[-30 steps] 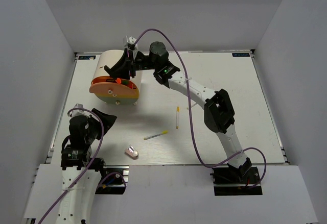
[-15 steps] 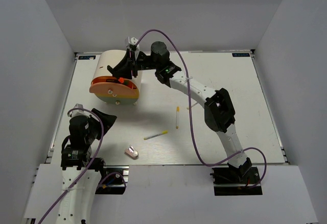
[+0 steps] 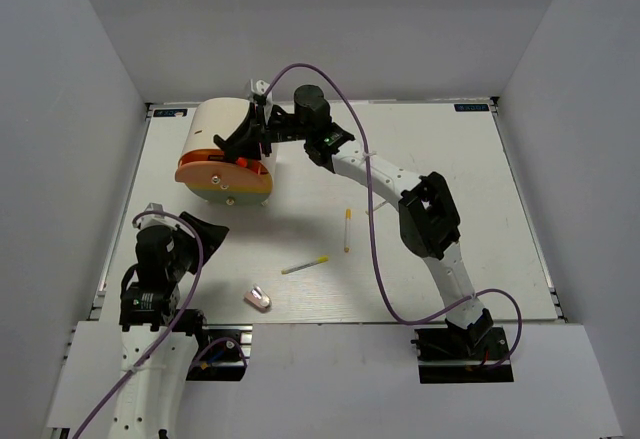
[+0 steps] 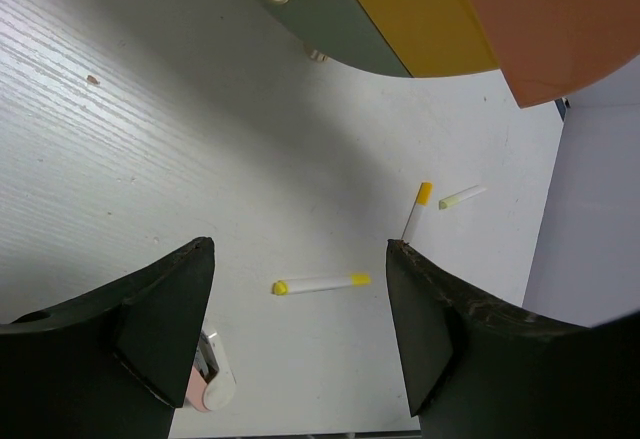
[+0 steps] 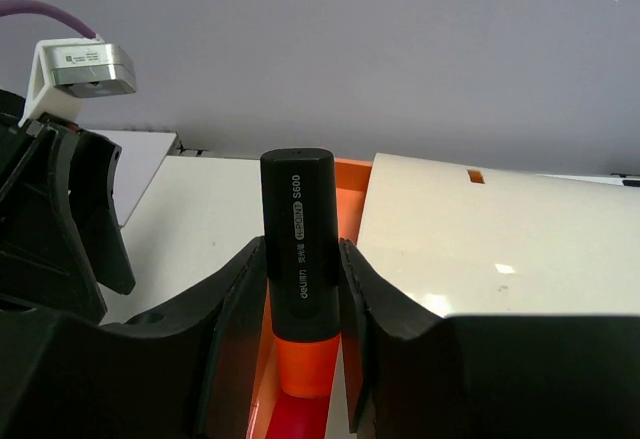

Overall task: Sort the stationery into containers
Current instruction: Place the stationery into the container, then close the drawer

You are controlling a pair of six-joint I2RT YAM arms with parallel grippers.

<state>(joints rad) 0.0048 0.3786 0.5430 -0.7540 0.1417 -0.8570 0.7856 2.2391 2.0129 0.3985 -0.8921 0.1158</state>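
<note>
My left gripper (image 4: pixel 298 249) hangs wide open above the table (image 4: pixel 150 109), with the pink-white stapler (image 3: pixel 258 298) close by. Farther out lie a slanted pen (image 3: pixel 305 265) and a second pen (image 3: pixel 347 229), apart. At the far-left cream box (image 3: pixel 222 129), my right gripper (image 5: pixel 300 279) pinches a marker (image 5: pixel 298 229) with a black barrel printed S600 and an orange cap. In the wrist view it stands upright, cap down at the orange drawer (image 5: pixel 355 184).
</note>
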